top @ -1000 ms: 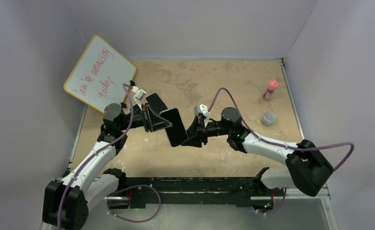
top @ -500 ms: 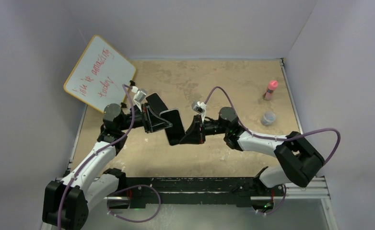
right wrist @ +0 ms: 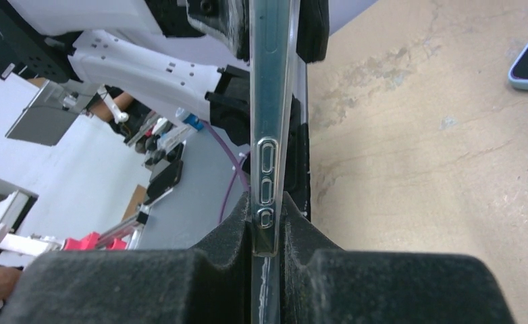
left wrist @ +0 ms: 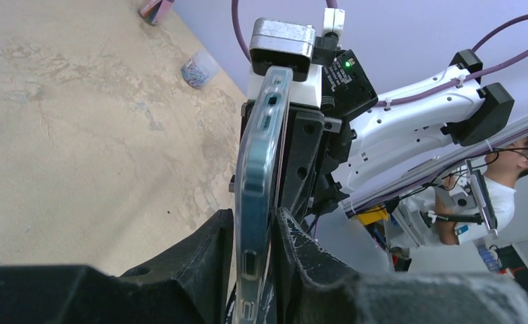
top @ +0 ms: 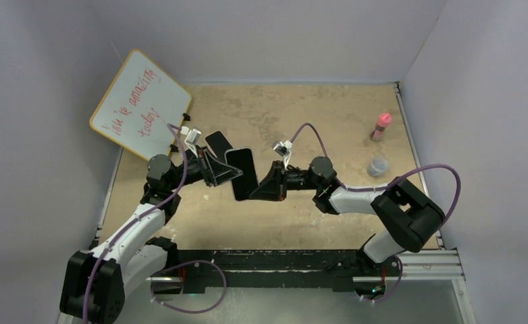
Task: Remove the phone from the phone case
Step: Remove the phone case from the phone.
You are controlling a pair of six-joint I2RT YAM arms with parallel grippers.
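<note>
Phone case [top: 241, 172] is held edge-on, long axis across the line between the arms: one end clamped by right fingers [right wrist: 227, 236], middle of its left long side flanked by left fingers [left wrist: 305, 253], grip undetermined.

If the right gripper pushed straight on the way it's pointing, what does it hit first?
The right gripper is clamped on the phone case; straight ahead across it, the left gripper on the far side would likely come first.

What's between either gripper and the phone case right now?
Nothing visible. The right gripper is pinched onto one end of the phone case, which is held off the table. The left gripper has a finger on each side of the case's left long edge, near the middle; I can't tell whether it is clamped.
</note>
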